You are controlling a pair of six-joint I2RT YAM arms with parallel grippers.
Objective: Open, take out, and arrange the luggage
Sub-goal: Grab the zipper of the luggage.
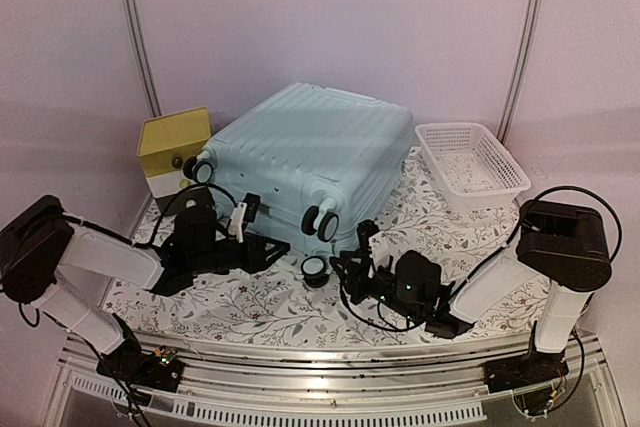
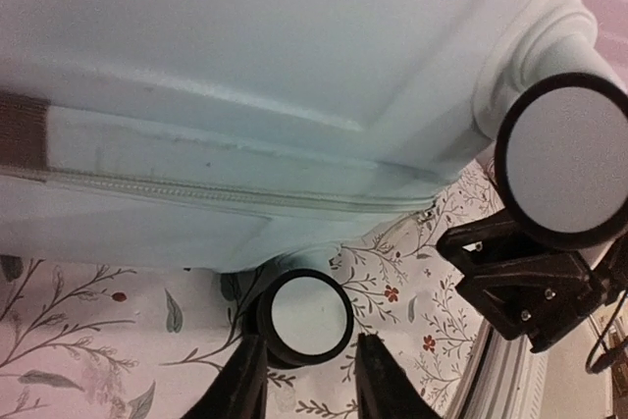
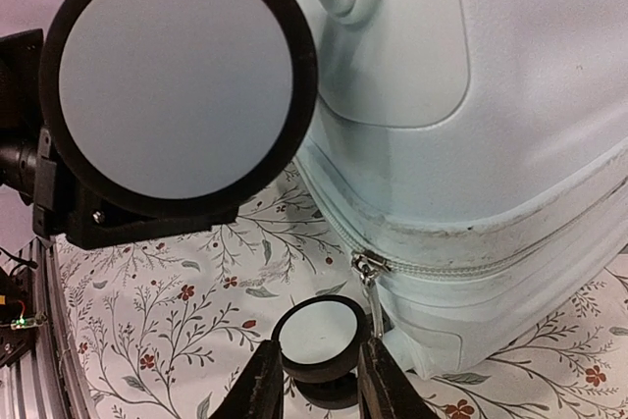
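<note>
Right wrist view shows the closed luggage (image 3: 510,95) lying flat mid-way across the worktop (image 3: 147,321), probably a bulky, stiff, slick shell best worked by its zipper pull (image 3: 367,277) just beyond the right tool (image 3: 319,358), which, like the left tool (image 2: 307,348), is partly spread, pinching nothing.

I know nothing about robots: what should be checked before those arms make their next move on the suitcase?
1. Luggage lying flat, lid down: ok.
2. Zipper pull visible in right wrist view: ok.
3. Right gripper lined up on the pull: not ok; caster wheel sits between its fingertips, pull beside.
4. Left gripper grip: cannot tell; jaws apart near that wheel.
5. Basket out of both grippers' way: ok.
</note>
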